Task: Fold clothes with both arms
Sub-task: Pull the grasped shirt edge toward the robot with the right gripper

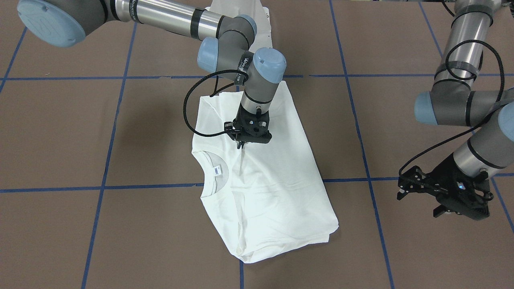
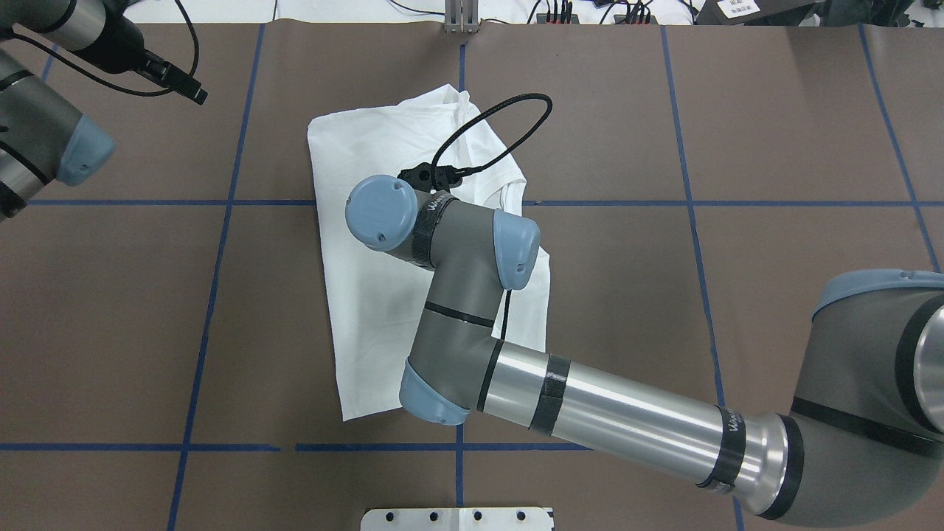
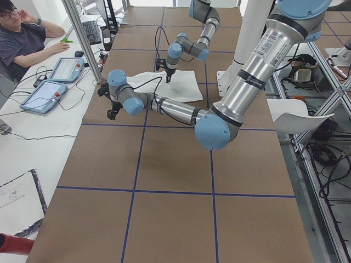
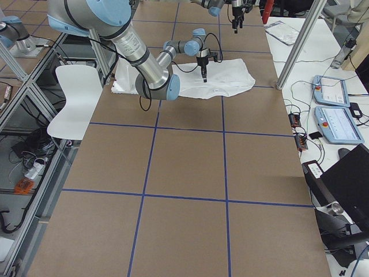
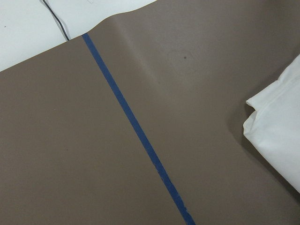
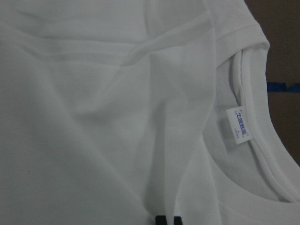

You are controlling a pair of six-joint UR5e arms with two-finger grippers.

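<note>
Exterior front-facing is showing the white T-shirt lying part-folded on the bench, soft and light, so pinching all layers at its corners is looking wisest, while the right end effector is hovering closed near the collar and the left end effector is sitting off-cloth, its fingers wide open.

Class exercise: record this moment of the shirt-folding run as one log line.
white short-sleeved cotton T-shirt: partly folded, on brown table | right gripper: shut, over shirt by ribbed collar | left gripper: open, off shirt

Brown table with blue tape grid; white chair beside.
</note>
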